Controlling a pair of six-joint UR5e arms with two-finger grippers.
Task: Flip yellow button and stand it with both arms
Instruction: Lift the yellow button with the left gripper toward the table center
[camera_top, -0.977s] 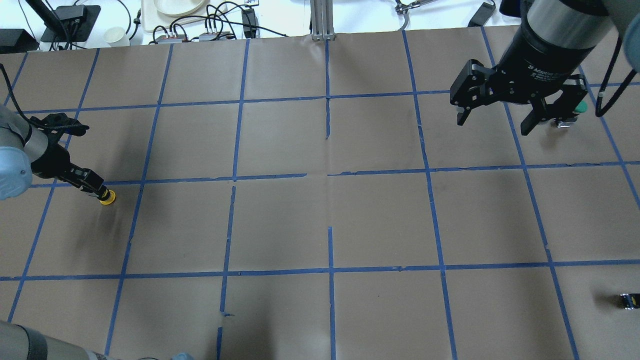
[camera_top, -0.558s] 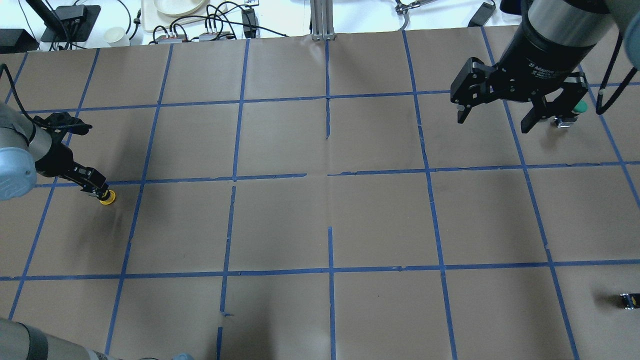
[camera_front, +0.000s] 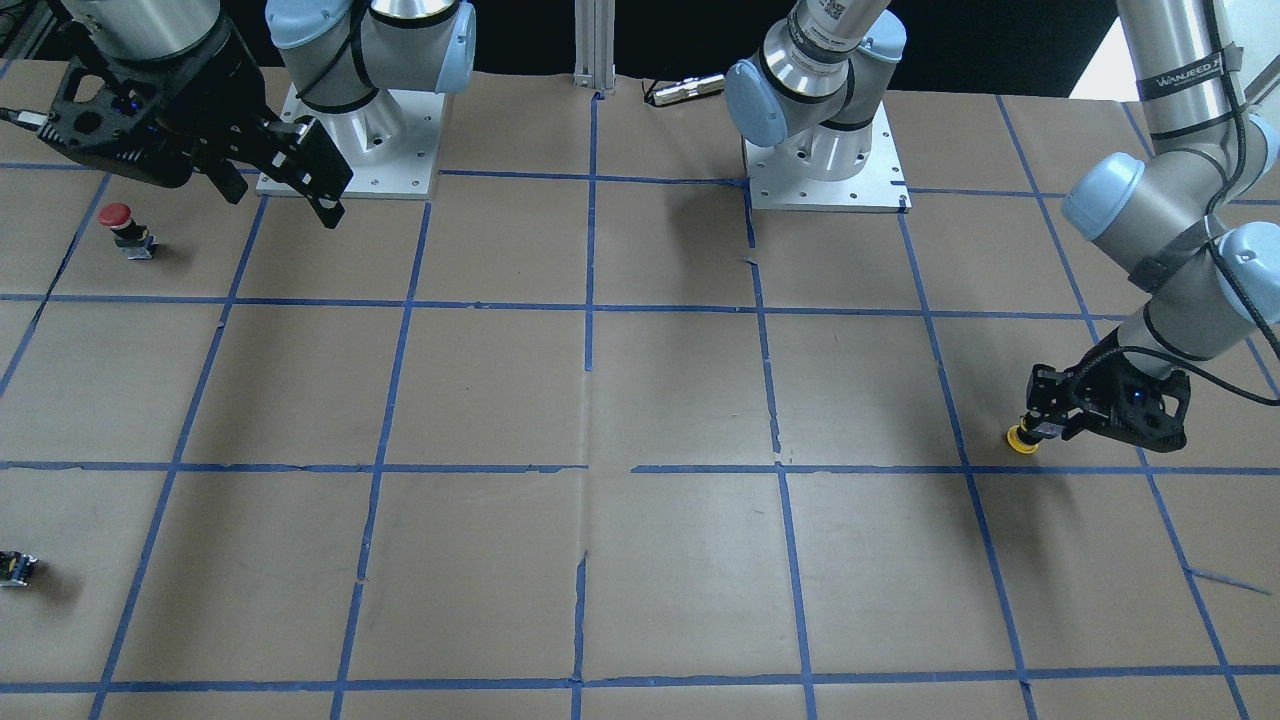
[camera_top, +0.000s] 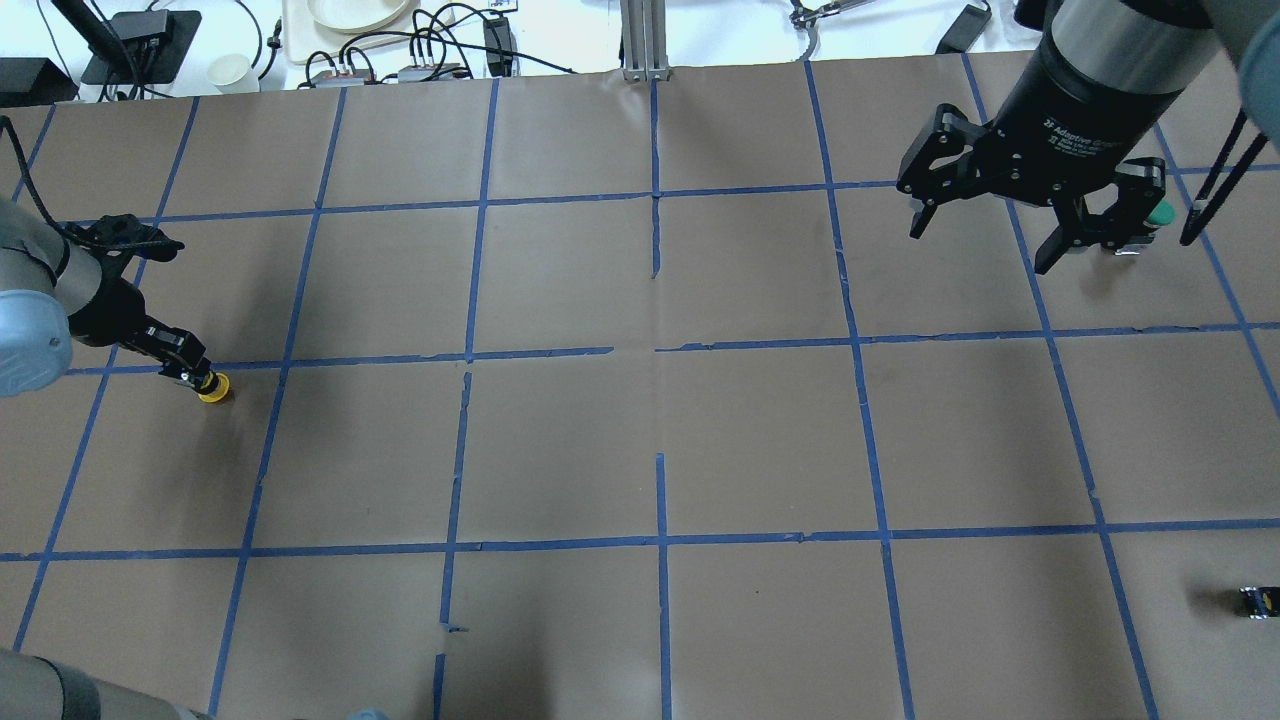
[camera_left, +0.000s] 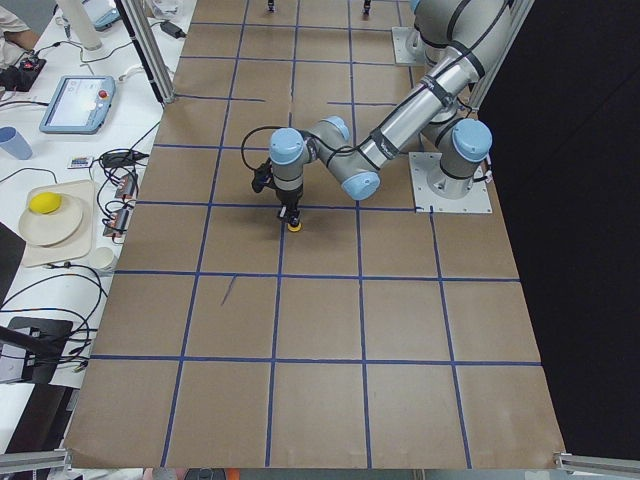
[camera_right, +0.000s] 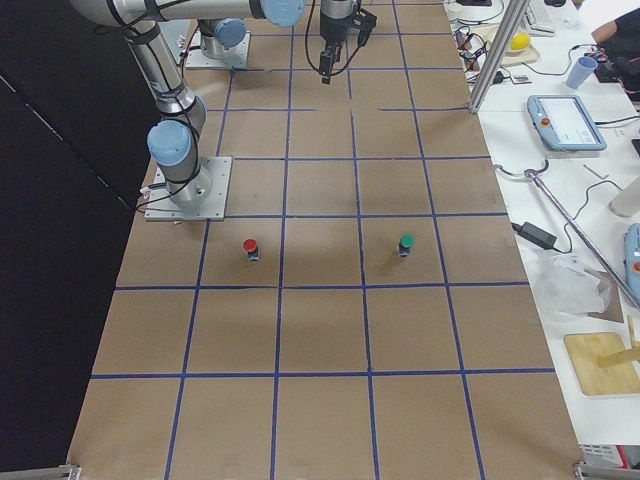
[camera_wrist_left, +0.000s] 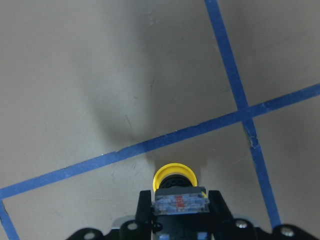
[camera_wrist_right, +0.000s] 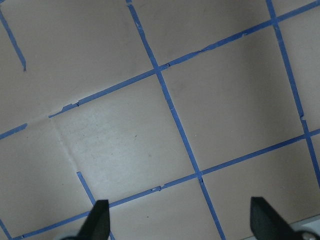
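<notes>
The yellow button (camera_top: 213, 388) is at the table's left side, next to a blue tape line. My left gripper (camera_top: 190, 372) is shut on its black and grey body, with the yellow cap pointing away from the fingers, low over the paper. It also shows in the left wrist view (camera_wrist_left: 174, 176), the front view (camera_front: 1020, 440) and the exterior left view (camera_left: 294, 223). My right gripper (camera_top: 978, 248) is open and empty, high over the far right of the table; its fingertips (camera_wrist_right: 98, 220) frame bare paper.
A red-capped button (camera_front: 117, 215) and a green-capped one (camera_top: 1158, 215) stand under and beside the right gripper. The red one's dark body shows at the right edge of the top view. Brown paper with a blue tape grid (camera_top: 660, 350) covers the table. Cables and a plate lie beyond the far edge.
The left gripper, now closed on the yellow button, has shifted slightly left and away. The right gripper has barely moved, still open.
</notes>
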